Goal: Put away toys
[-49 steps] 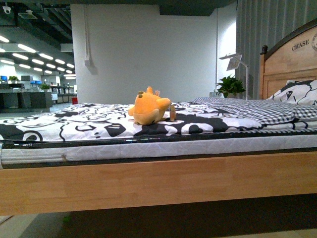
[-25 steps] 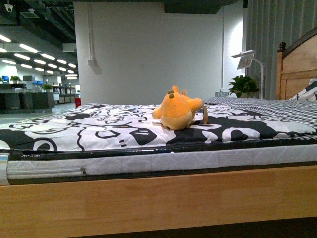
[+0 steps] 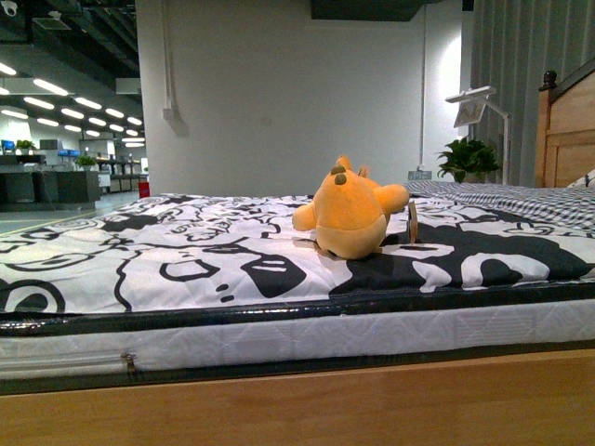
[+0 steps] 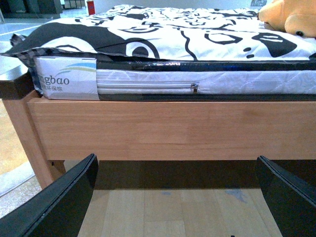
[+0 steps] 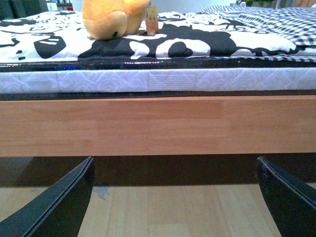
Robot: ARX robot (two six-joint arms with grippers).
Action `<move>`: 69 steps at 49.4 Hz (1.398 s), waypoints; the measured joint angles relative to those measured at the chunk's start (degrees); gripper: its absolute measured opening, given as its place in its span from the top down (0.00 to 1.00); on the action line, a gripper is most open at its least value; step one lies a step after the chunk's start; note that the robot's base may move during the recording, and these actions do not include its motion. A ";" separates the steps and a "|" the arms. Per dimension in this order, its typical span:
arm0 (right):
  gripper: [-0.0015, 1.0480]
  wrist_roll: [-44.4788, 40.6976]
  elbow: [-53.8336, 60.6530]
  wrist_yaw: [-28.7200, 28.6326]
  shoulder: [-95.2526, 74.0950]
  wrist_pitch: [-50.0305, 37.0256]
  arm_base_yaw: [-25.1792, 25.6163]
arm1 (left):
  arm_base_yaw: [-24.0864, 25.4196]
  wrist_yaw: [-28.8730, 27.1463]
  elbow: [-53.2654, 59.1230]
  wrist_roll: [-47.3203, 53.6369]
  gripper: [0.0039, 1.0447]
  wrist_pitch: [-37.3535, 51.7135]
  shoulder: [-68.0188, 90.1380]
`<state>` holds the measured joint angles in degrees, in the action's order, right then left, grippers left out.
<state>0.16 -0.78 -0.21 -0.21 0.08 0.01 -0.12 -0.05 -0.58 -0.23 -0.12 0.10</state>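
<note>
Matte black left claw point(image 4: 176, 159), two flat tapered fingers point(image 4: 61, 200), right claw point(image 5: 175, 160) alike, plain dark wedge-shaped fingers point(image 5: 291, 195)

**Three low cameras facing one side of the bed**

The front view sits just above the mattress point(image 3: 325, 336), close to the wooden side rail point(image 3: 372, 409). It looks level across the patterned cover point(image 3: 167, 260) toward the far wall point(image 3: 279, 93). Both wrist views stand further back and face the same rail nearly square-on, taking in the plank floor point(image 4: 163, 212) before it. Each has its own spread jaws in the near foreground: the left gripper point(image 4: 176, 159) and the right gripper point(image 5: 175, 160). The left wrist view includes the bed's corner post point(image 4: 29, 138), while the right wrist view looks further along the rail. All three share the rail, mattress edge, cover and plush toy point(image 3: 349, 209), which the wrist views catch only partly
</note>
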 joint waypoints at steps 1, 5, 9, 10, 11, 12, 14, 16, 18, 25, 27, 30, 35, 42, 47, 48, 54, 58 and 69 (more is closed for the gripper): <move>0.06 0.00 0.00 0.00 -0.02 0.00 0.00 | 0.00 0.02 0.00 0.00 0.06 0.00 0.02; 0.06 0.00 0.00 0.00 0.00 0.00 0.00 | 0.00 0.00 0.00 0.00 0.06 0.00 0.00; 0.06 0.00 0.00 0.00 0.02 0.00 0.00 | 0.00 0.00 0.00 -0.02 0.06 0.00 0.00; 0.06 0.00 0.00 0.00 0.00 0.00 0.00 | 0.00 0.02 0.00 0.00 0.06 0.00 0.00; 0.06 0.00 0.00 0.00 0.00 0.00 0.00 | 0.00 0.02 0.00 0.00 0.06 0.00 0.00; 0.06 0.00 0.00 0.00 0.02 0.00 0.00 | 0.00 0.00 0.00 0.00 0.06 0.00 0.00; 0.06 0.00 0.00 0.02 0.00 0.00 0.00 | 0.00 0.02 0.00 0.00 0.06 0.00 0.00; 0.06 0.00 0.00 0.00 0.00 0.00 0.00 | 0.00 0.00 0.00 0.00 0.06 0.00 0.00; 0.06 0.00 0.00 0.00 0.02 0.00 0.00 | 0.00 0.00 0.00 0.00 0.06 0.00 0.00; 0.06 0.00 0.00 0.00 0.02 0.00 0.00 | 0.00 0.02 0.00 0.00 0.06 0.00 0.00; 0.06 0.00 0.00 0.00 0.02 0.00 0.00 | 0.00 0.00 0.00 0.00 0.06 0.00 0.00; 0.06 0.00 0.00 0.02 0.00 0.00 0.00 | 0.00 0.04 0.00 0.00 0.06 0.00 0.02; 0.06 0.00 0.00 0.02 0.00 0.00 0.00 | 0.00 0.02 0.00 0.00 0.06 0.00 0.02; 0.06 0.00 0.00 0.02 0.00 0.00 0.00 | 0.00 0.02 0.00 0.00 0.06 0.00 0.00; 0.06 3.08 -0.90 0.90 -1.68 2.75 0.66 | 0.00 0.02 0.00 -0.02 0.06 0.00 0.00; 0.06 3.37 -1.05 0.87 -2.21 2.80 0.94 | 0.00 0.02 0.00 0.00 0.06 0.00 0.00; 0.06 7.06 -4.15 -1.20 -9.38 -2.29 3.72 | 0.00 0.02 0.00 0.00 0.06 0.00 0.00; 0.06 7.58 -8.68 -2.38 -16.55 -9.20 4.44 | 0.00 0.02 0.00 0.00 0.06 0.00 0.00; 0.06 6.10 -24.92 -0.70 -36.00 -21.94 -1.36 | 0.00 0.02 0.00 0.00 0.06 0.00 0.00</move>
<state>6.26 -25.69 -0.91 -36.21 -21.87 -1.34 -0.12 -0.03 -0.58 -0.23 -0.12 0.10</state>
